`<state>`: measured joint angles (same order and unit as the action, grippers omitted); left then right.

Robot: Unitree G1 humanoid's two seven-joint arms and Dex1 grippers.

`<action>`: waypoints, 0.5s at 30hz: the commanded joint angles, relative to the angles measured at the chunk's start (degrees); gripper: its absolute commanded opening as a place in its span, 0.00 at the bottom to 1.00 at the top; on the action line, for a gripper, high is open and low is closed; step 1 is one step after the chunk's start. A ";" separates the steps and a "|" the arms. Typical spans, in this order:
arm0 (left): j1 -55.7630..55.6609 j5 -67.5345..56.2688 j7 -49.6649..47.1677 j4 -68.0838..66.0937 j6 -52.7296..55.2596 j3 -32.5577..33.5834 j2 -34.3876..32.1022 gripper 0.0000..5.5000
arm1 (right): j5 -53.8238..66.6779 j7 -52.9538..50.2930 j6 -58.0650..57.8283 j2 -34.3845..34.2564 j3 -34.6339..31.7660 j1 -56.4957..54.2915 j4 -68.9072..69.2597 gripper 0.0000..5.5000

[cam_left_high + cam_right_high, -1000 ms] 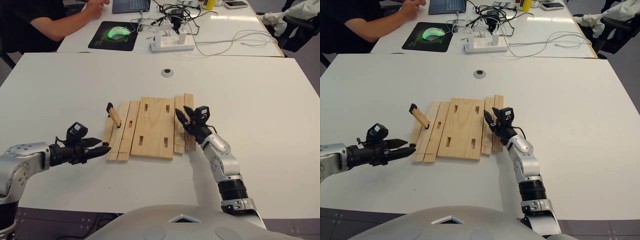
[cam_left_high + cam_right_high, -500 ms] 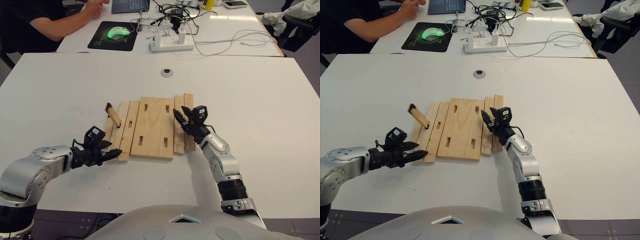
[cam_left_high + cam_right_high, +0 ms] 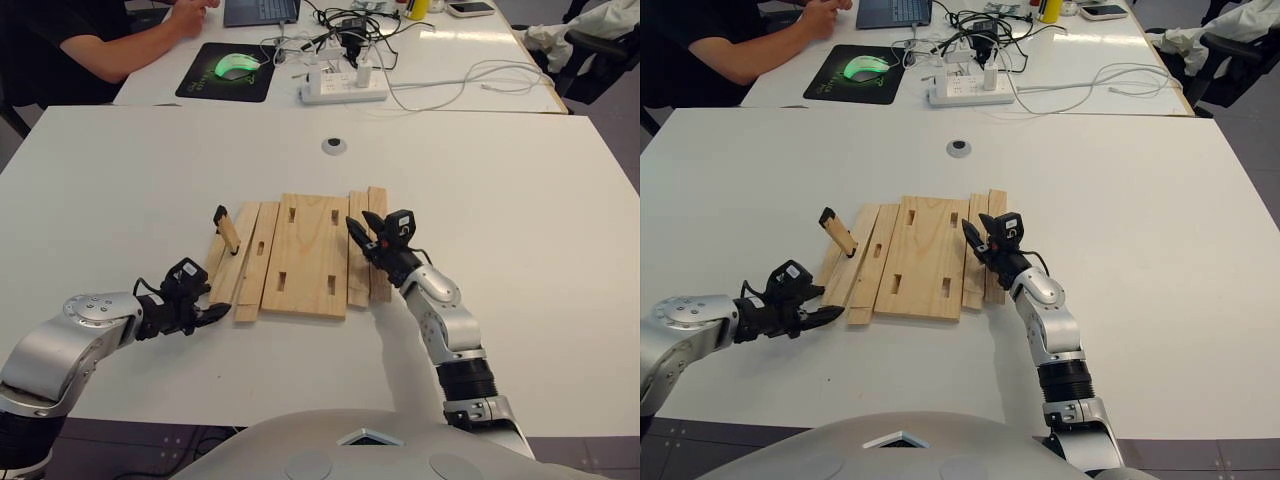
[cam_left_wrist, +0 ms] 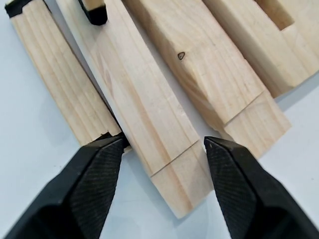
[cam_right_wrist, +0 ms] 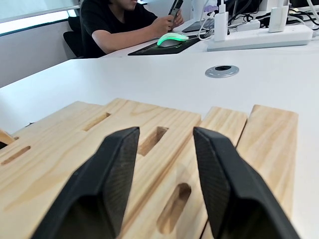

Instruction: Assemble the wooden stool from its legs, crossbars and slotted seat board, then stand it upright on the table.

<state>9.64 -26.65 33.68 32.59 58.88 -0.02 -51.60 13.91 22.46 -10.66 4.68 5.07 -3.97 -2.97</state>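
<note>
Two wide open: left end effector (image 4: 163, 141), right end effector (image 5: 165, 130).
Probably stiff, light, slick pine leg (image 4: 144, 99); pinch across width near end.

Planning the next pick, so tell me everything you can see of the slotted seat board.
The seat board is a pale bare-wood rectangle lying flat on the white table, with four small rectangular slots, two along each long side. Against both long sides lie narrow wooden pieces. The right gripper is open above its right edge; contact cannot be told.
</note>
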 commanded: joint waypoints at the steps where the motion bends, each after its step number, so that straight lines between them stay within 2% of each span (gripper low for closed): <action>1: 1.06 2.50 -0.88 -0.16 -0.03 -2.96 -0.23 0.54 | -0.20 0.20 -0.59 0.07 0.10 -0.89 0.24 0.36; 10: -2.65 6.02 -4.13 -4.70 -1.43 -5.36 4.02 0.54 | -0.17 0.19 -0.70 -0.10 0.19 -1.26 -0.26 0.36; 15: 0.23 7.45 -4.65 -5.55 -0.99 -5.71 3.64 0.54 | -0.09 0.49 -1.12 0.31 0.12 -2.07 -0.08 0.36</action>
<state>6.68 -20.19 29.14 29.42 55.68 -4.42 -47.65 13.91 22.64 -10.88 4.67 5.28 -5.14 -3.13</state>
